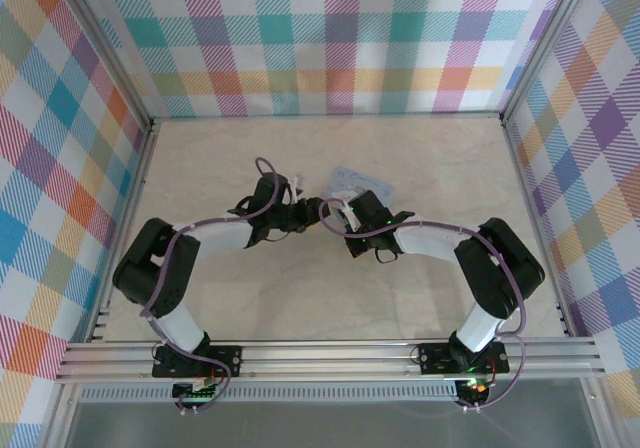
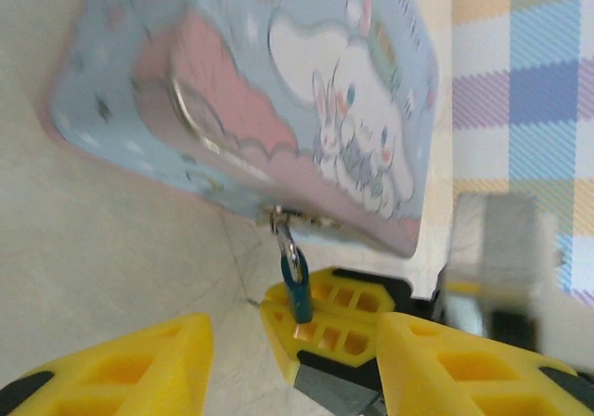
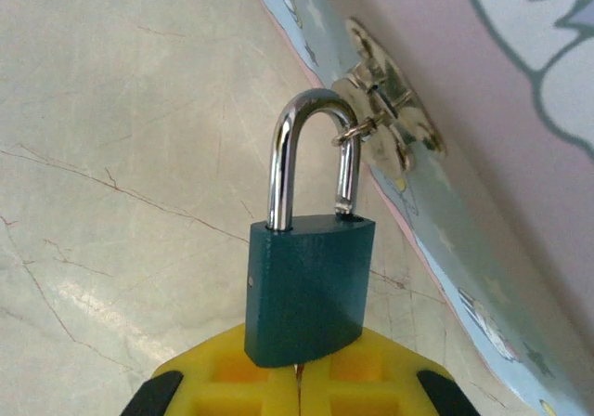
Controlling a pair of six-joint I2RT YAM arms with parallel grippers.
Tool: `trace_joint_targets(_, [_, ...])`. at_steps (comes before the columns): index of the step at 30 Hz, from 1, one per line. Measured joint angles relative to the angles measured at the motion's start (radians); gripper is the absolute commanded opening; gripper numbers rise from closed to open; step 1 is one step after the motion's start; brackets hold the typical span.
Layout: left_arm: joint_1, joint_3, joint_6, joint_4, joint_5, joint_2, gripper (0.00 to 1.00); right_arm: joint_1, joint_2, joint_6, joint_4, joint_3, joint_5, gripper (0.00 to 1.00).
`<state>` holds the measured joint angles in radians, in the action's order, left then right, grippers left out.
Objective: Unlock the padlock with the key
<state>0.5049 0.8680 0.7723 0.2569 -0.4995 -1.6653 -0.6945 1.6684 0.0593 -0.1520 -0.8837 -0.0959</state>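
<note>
Plaid walls (image 1: 330,38) in pastel checks close in a pale, marble-veined table (image 1: 250,298), where the two arms meet at a light blue cartoon-printed box (image 2: 278,110) near the middle.

From the box's lower edge a small metal hasp (image 3: 390,119) sticks out. The padlock (image 3: 311,291), a tiny dark teal block, hangs from it by a chrome shackle (image 3: 306,119). The shackle passes through the hasp's ring, and only one of its legs runs down into the body.

The right gripper (image 3: 297,383) sits directly under the padlock. Its yellow fingers are pressed together, and the base of the lock touches their tips. A thin pale sliver (image 3: 297,371) shows in the seam between them, just below the lock. I cannot tell whether that is the key, or whether the fingers are pinching anything.

The left gripper (image 2: 288,379) hovers just beside the lock, facing the printed side of the box. Its yellow fingers (image 2: 121,370) are spread wide with nothing between them. From its wrist camera the padlock hangs slightly tilted against one of the right gripper's fingers.
</note>
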Motion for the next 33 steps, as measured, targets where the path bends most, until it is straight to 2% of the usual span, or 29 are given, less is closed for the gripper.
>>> trace_joint_targets(8, [-0.039,0.094,-0.097,-0.163,0.14,0.048,0.55,0.0,-0.009,-0.029,0.009,0.013,0.004,0.0])
trace_joint_targets(14, [-0.042,0.257,-0.138,-0.211,0.18,-0.062,0.54,0.0,-0.008,-0.049,0.001,0.011,0.027,0.0])
trace_joint_targets(21, [-0.043,0.343,-0.159,-0.24,0.167,-0.207,0.42,0.0,0.006,-0.05,-0.018,-0.009,0.042,0.0])
trace_joint_targets(23, [-0.043,0.344,-0.159,-0.245,0.153,-0.235,0.41,0.0,0.006,-0.049,-0.018,-0.01,0.042,0.04])
trace_joint_targets(25, [-0.043,0.345,-0.157,-0.244,0.142,-0.246,0.41,0.0,0.006,-0.045,-0.022,-0.011,0.044,0.08])
trace_joint_targets(27, [-0.043,0.346,-0.157,-0.244,0.141,-0.246,0.4,0.0,0.006,-0.04,-0.033,-0.016,0.049,0.07])
trace_joint_targets(31, [-0.043,0.346,-0.157,-0.243,0.126,-0.247,0.36,0.0,-0.001,-0.027,-0.061,-0.021,0.056,0.14])
trace_joint_targets(33, [-0.043,0.346,-0.157,-0.243,0.119,-0.247,0.33,0.0,-0.002,-0.023,-0.084,-0.033,0.061,0.14])
